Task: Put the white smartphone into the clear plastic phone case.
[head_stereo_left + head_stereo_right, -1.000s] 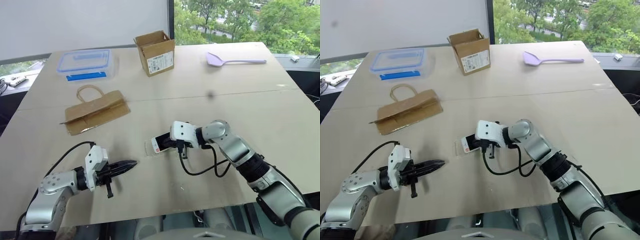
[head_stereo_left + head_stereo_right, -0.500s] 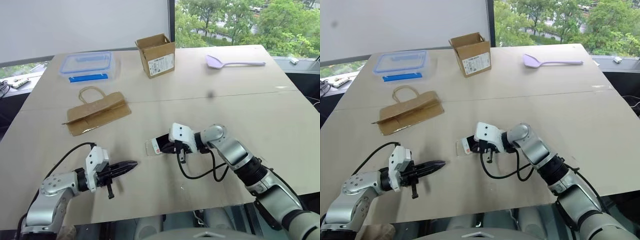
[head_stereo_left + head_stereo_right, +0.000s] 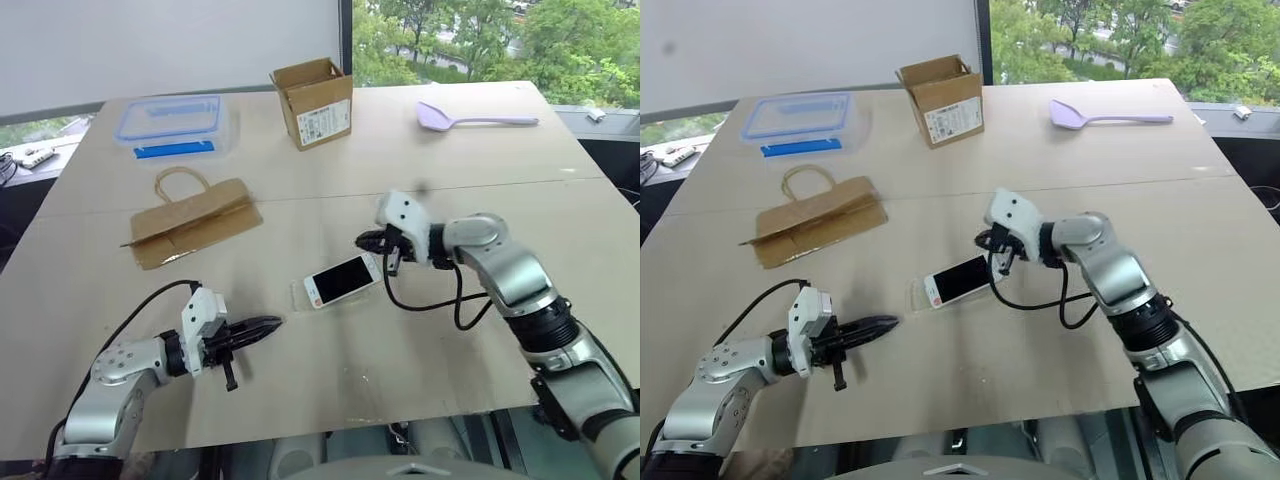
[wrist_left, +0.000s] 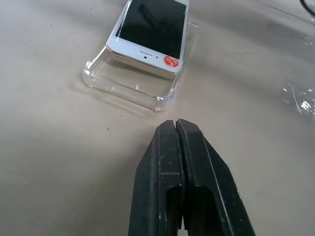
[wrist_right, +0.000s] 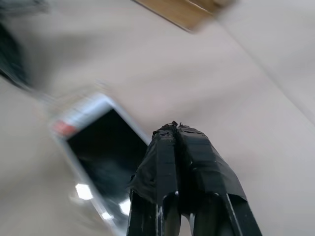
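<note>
Lifted clear of the white smartphone [image 3: 343, 279], right gripper [image 3: 368, 241] pinched empty, leaving it half-seated, tilted in the clear plastic phone case [image 4: 129, 85].

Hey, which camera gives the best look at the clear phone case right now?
The left wrist view: the clear case shows close up, with the white phone lying tilted on it, not seated. Both eye views show only a faint clear edge beside the phone. The right wrist view shows a blurred glimpse of it.

Silver arms, white wrist blocks, black cables, black-fingered left hand [image 3: 262, 327].
</note>
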You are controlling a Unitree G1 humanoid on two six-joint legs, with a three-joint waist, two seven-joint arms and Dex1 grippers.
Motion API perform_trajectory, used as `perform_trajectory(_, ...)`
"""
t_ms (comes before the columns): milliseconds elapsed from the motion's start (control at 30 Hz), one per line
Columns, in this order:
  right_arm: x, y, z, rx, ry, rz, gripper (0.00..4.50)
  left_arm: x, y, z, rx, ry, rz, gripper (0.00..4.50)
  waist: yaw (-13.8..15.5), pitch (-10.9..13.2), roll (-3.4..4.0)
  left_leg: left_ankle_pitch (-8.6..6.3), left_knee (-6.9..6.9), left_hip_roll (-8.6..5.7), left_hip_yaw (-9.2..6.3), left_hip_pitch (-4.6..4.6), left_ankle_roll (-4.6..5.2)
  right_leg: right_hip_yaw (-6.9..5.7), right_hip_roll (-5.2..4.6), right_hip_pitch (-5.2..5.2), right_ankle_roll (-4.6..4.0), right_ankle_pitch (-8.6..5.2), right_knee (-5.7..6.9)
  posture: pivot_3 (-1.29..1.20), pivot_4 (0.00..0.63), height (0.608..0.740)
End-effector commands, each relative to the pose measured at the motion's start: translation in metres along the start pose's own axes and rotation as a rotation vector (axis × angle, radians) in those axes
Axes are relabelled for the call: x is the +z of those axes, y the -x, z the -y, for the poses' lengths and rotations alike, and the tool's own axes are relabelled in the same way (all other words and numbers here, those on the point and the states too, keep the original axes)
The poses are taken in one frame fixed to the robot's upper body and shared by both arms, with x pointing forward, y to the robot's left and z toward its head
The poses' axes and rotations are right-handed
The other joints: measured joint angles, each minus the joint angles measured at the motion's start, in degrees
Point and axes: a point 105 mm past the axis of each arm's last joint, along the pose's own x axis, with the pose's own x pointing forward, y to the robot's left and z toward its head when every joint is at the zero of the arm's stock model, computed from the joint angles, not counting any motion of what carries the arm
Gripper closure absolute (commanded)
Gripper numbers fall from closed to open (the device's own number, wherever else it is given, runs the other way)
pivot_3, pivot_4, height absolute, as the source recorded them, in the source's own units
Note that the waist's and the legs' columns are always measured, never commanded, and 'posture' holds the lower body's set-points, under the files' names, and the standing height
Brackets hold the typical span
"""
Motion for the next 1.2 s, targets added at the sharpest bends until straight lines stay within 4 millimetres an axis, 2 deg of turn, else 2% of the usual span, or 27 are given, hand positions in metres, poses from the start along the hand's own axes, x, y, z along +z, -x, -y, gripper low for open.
perform_trajectory(33, -0.010, 0.004, 0.015, -0.083, 0.055, -0.046, 4.43, 0.003, 0.000, -0.001, 0.002, -0.022, -0.001, 4.50, 0.0, 0.0, -0.03, 0.00, 0.00, 0.00, 0.01, -0.04, 0.00, 0.01, 0.00, -0.03, 0.00, 0.00, -0.01, 0.00, 0.150, 0.740)
perform_trajectory(133, -0.025, 0.006, 0.016, -0.090, 0.093, -0.104, 4.43, 0.002, 0.000, -0.002, 0.006, -0.024, -0.009, 4.50, -0.1, 0.1, -0.03, 0.00, 0.01, 0.00, 0.01, -0.05, 0.00, 0.02, 0.01, -0.06, 0.01, 0.01, 0.00, 0.00, 0.150, 0.740)
perform_trajectory(200, -0.029, 0.005, 0.007, -0.046, 0.097, -0.117, 4.43, 0.002, -0.001, -0.003, 0.011, -0.025, -0.016, 4.50, -0.1, 0.1, -0.03, 0.00, 0.00, 0.00, 0.00, -0.05, 0.00, 0.01, 0.02, -0.06, 0.02, 0.01, 0.00, 0.00, 0.150, 0.740)
perform_trajectory(300, -0.027, 0.003, -0.009, 0.032, 0.094, -0.098, 4.43, 0.001, -0.003, -0.003, 0.017, -0.020, -0.019, 4.50, -0.1, 0.1, -0.04, 0.00, 0.01, 0.00, 0.00, -0.05, 0.00, 0.02, 0.03, -0.06, 0.09, 0.05, 0.00, 0.00, 0.150, 0.740)
perform_trajectory(533, -0.021, 0.004, -0.029, 0.120, 0.102, -0.065, 4.43, -0.004, -0.005, -0.006, 0.034, -0.024, -0.056, 4.50, 0.0, 0.1, -0.03, 0.00, 0.08, 0.01, -0.02, -0.04, 0.01, 0.02, 0.04, -0.05, 0.16, 0.03, 0.03, 0.00, 0.150, 0.740)
perform_trajectory(1200, -0.021, 0.004, -0.056, 0.232, 0.146, -0.088, 4.43, -0.008, -0.015, -0.006, 0.031, -0.015, -0.060, 4.50, 0.4, 0.1, -0.03, 0.00, 0.34, -0.01, -0.05, -0.01, 0.01, 0.02, 0.03, 0.12, 0.16, -0.05, 0.09, 0.00, 0.150, 0.740)
